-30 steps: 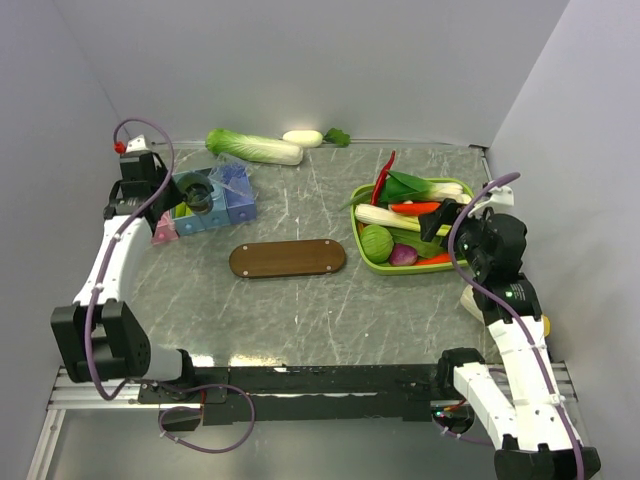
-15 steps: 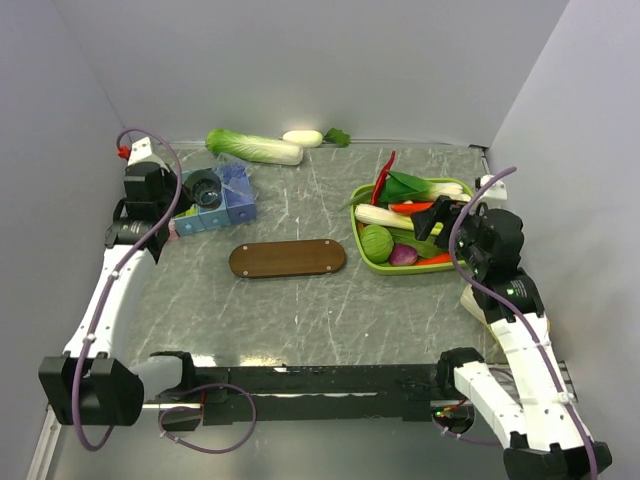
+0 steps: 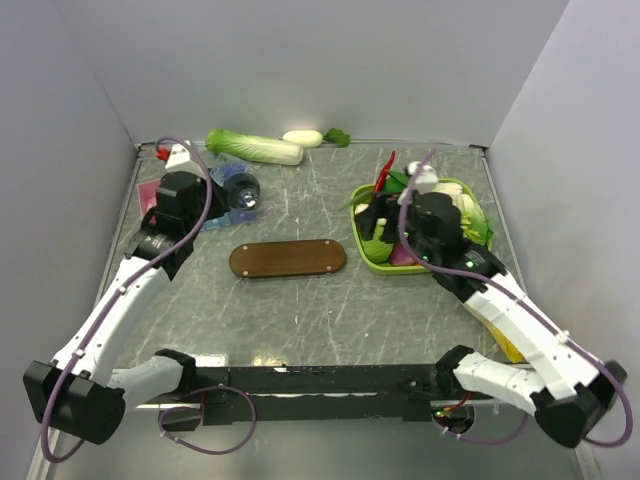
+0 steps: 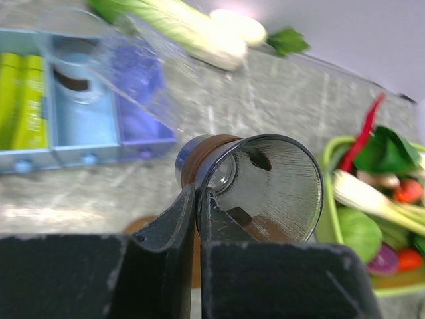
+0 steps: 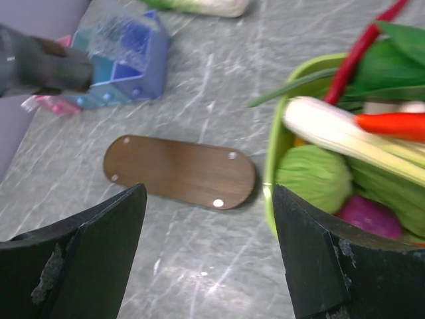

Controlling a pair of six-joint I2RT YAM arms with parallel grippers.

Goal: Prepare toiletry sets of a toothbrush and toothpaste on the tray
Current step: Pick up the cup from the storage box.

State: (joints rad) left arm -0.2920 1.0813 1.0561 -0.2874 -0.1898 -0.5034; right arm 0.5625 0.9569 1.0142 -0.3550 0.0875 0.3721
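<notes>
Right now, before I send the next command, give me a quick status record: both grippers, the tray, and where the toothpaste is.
left gripper: shut on the rim of a dark tumbler, which is tipped sideways
right gripper: open, holding nothing, near the basket
tray: bare, no set on it yet
toothpaste: green tubes in a compartment of the blue box
toothbrush: none I can make out

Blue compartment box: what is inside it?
Green toothpaste tubes lie in an end compartment of the box; a dark round rim sits in the next. The clear lid blurs the rest.
</notes>
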